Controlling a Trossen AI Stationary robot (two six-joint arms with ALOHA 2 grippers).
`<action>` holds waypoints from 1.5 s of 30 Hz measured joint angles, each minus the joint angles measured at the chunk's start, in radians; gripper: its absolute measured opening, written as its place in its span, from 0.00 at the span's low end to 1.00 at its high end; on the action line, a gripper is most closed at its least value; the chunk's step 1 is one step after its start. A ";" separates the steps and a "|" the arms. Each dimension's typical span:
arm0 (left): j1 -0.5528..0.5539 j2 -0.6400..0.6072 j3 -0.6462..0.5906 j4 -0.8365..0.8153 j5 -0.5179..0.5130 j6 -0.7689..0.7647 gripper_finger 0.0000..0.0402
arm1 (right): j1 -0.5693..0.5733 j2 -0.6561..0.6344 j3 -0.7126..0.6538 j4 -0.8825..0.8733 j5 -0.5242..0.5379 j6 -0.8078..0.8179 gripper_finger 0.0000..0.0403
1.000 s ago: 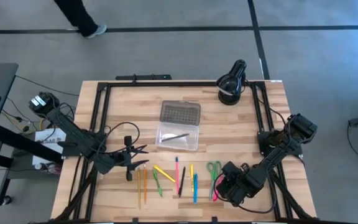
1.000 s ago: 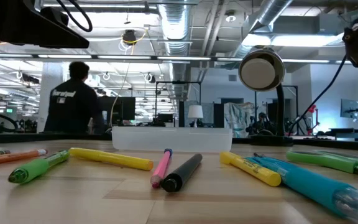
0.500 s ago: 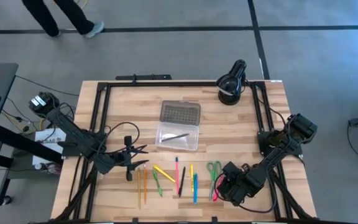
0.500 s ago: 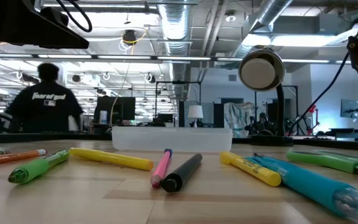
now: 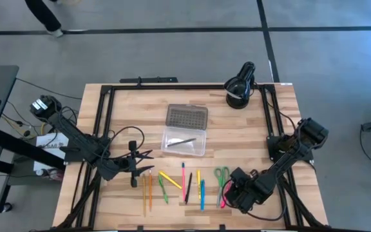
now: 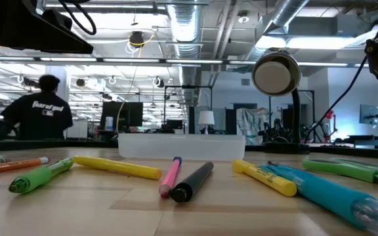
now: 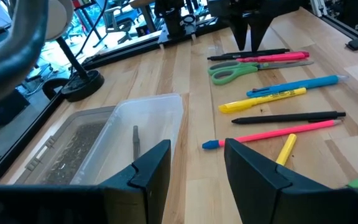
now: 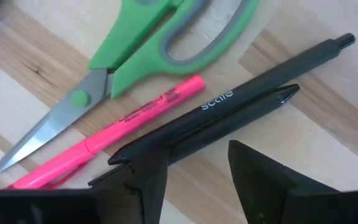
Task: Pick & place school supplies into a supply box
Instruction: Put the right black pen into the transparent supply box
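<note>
The supply box (image 5: 184, 142) lies open at the table's middle, its dotted lid (image 5: 187, 116) folded toward the far edge and one dark pen (image 5: 185, 143) inside. Pens, pencils and markers (image 5: 183, 183) lie in a row near the front edge, with green scissors (image 5: 221, 175) to their right. My right gripper (image 8: 197, 180) is open, low over a black pen (image 8: 229, 106) and a pink highlighter (image 8: 135, 143) beside the scissors (image 8: 166, 43). My left gripper (image 5: 151, 162) is open and empty, left of the row; its fingers (image 7: 148, 168) point toward the box (image 7: 104, 143).
A black round lamp (image 5: 239, 86) stands at the far right corner. A black frame (image 5: 108, 90) runs along the table's edges. Orange pencils (image 5: 147, 193) lie just near-side of my left gripper. A person (image 6: 41, 108) moves in the room beyond the table.
My left arm has kept still; my right arm has moved slightly. The person beyond the table has walked toward the left.
</note>
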 joint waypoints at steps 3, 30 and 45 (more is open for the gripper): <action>0.000 0.000 0.000 0.000 0.000 -0.001 0.36 | -0.005 0.022 0.002 0.014 0.002 -0.001 0.40; 0.000 0.000 0.000 -0.006 0.000 -0.019 0.36 | -0.011 0.042 0.003 -0.068 -0.276 -0.031 0.25; 0.000 0.000 0.000 -0.006 0.022 -0.028 0.36 | -0.030 0.043 -0.001 -0.067 -0.386 -0.070 0.24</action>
